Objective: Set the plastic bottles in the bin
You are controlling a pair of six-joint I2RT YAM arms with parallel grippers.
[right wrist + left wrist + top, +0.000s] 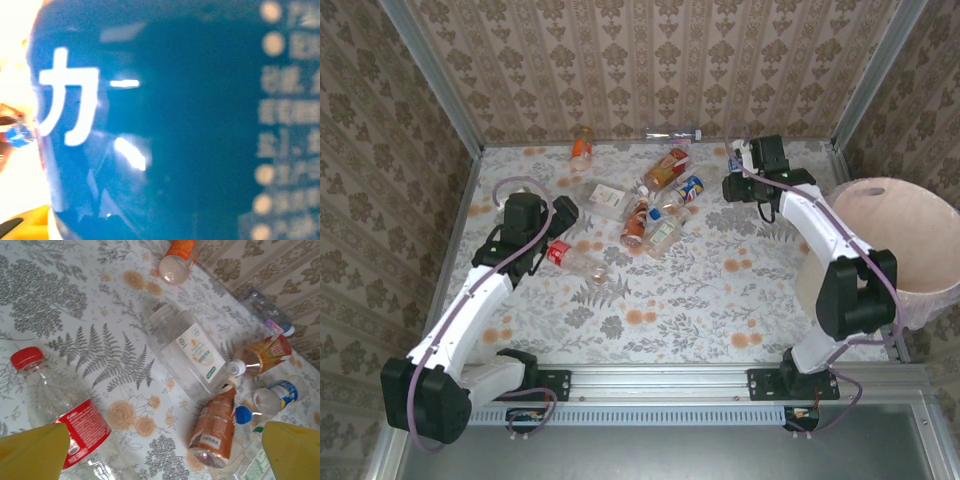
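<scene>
Several plastic bottles lie on the flowered table. A red-labelled, red-capped bottle (570, 257) (55, 410) lies just below my left gripper (558, 228) (160, 460), which is open with bare cloth between its yellow fingertips (30, 450). Ahead of it are a white-labelled clear bottle (192, 352) (605, 197), a brown-orange one (215, 425) (636, 222) and a blue-capped one (275, 395). At the back right my right gripper (738, 168) is shut on a blue-labelled bottle (165, 125) (733, 162); its fingers are hidden. The pinkish bin (905, 235) stands to the right of it.
An orange bottle (582, 145) (177, 257) and a clear one (675, 135) lie against the back wall. More bottles cluster mid-table (667, 168). Wallpapered walls with metal posts close in three sides. A metal rail (660, 380) runs along the near edge.
</scene>
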